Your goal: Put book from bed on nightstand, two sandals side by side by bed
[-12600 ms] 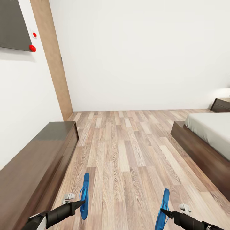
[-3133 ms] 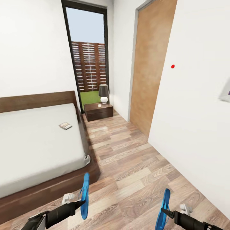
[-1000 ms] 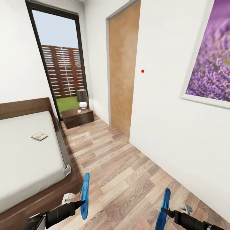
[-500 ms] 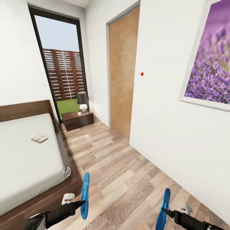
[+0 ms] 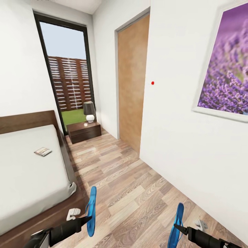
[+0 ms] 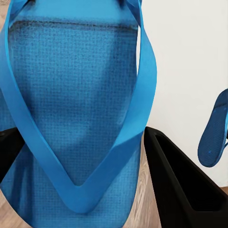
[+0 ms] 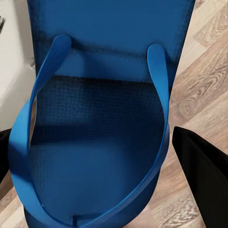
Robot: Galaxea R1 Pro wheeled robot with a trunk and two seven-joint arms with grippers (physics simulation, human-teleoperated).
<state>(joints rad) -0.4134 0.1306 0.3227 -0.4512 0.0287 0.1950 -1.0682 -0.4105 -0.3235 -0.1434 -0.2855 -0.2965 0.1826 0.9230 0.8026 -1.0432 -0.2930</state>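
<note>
The left pincer (image 5: 88, 217) grips one bright blue flip-flop sandal (image 5: 91, 210) upright, at 7 o'clock in the head view; the right pincer (image 5: 176, 227) clamps the second blue sandal (image 5: 176, 225) at 5 o'clock (each sole sits between black fingers (image 6: 178, 190) in the wrist views). The small thin paperback book (image 5: 43, 151) lies on the light-grey mattress of the dark-framed bed (image 5: 27, 179) at 9 o'clock, its cover too small to read. The glossy dark-brown nightstand (image 5: 84, 131) with its lamp (image 5: 89, 111) stands at about 9 o'clock.
</note>
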